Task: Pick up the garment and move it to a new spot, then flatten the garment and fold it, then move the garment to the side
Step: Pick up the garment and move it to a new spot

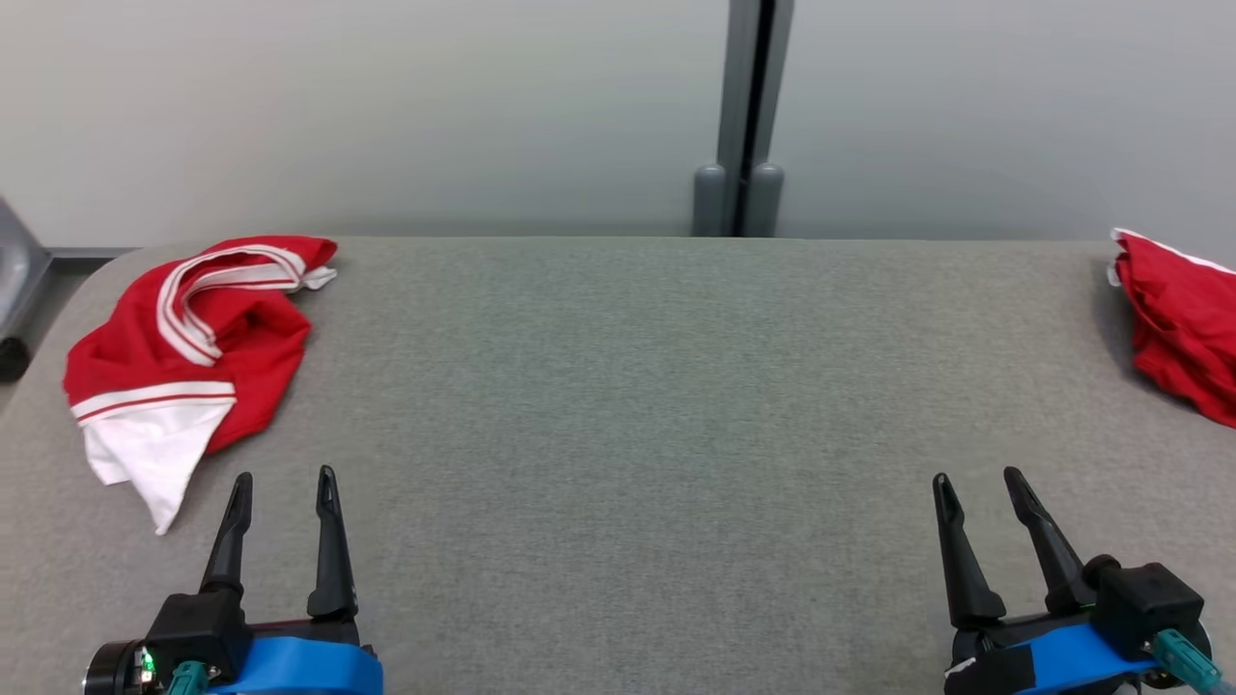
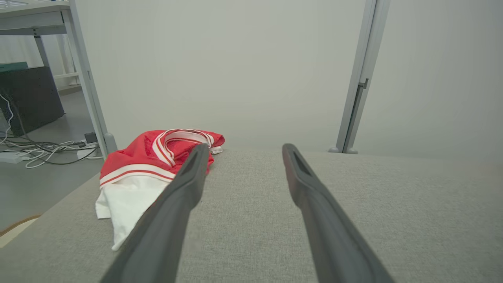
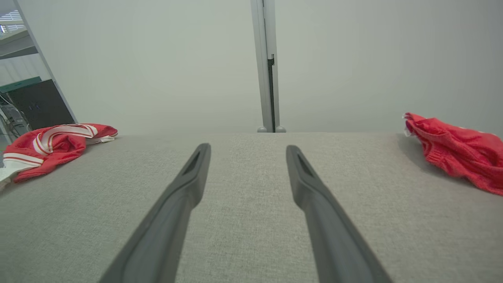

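A pale grey wall [image 1: 386,97] with a grey post [image 1: 744,116] at twelve o'clock backs a long bench [image 1: 618,405] covered in grey woven cloth. My left claw [image 1: 285,475] sits at seven o'clock and my right claw [image 1: 975,475] at five o'clock. Both are spread wide, holding nothing, over bare bench.

The red-and-white garment [image 1: 193,357] lies crumpled at ten o'clock, close to the bench's rounded left corner. Its white tip points down towards my left claw and lies just left of the fingertips. A second red garment [image 1: 1183,328] is heaped at three o'clock, partly cut off by the edge of the head view.

The first risk, I judge, is choosing wrongly: there are two heaps and the task names one garment. The striped one is nearer my left claw, so I would take that.

The second risk is a poor pinch. The heap is folded over itself, and if I close on the thin white tip alone, the rest may trail and drag, or the tip may slip free as I lift.

The third is the edge. A nudge towards nine o'clock rather than a clean grab could push the cloth off the bench. The left wrist view shows cables [image 2: 39,151] on the floor there.

Lastly, if I come down too low I may catch the bench's own covering along with the garment.
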Controlling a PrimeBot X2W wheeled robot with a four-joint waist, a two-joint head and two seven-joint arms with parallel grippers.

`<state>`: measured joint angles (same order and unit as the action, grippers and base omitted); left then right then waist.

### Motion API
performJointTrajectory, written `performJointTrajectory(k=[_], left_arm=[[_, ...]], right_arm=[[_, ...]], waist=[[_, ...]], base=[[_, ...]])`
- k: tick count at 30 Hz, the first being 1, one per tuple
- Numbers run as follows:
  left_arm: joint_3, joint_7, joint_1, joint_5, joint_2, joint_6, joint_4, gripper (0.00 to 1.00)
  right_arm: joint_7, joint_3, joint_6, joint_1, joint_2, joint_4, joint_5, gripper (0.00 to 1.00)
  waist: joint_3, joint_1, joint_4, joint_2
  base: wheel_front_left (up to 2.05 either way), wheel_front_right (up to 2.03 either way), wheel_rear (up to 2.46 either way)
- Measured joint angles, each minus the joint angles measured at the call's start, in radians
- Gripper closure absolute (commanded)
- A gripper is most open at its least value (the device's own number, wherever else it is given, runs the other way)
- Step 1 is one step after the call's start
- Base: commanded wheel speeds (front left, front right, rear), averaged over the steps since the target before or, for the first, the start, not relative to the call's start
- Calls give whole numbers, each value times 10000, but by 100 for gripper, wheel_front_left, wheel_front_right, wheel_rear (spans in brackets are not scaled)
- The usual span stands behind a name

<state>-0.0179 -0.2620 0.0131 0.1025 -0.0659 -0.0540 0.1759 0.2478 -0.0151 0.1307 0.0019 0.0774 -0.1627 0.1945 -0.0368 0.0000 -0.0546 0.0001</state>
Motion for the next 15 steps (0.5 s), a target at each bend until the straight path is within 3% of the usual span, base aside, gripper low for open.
performJointTrajectory(k=[15], left_arm=[[-236,-10,-144,-77,-2,-71,92,0]], right_arm=[[2,-82,0,21,-134,-115,-2,0]], waist=[[-41,0,-1967,0]], base=[[0,0,0]])
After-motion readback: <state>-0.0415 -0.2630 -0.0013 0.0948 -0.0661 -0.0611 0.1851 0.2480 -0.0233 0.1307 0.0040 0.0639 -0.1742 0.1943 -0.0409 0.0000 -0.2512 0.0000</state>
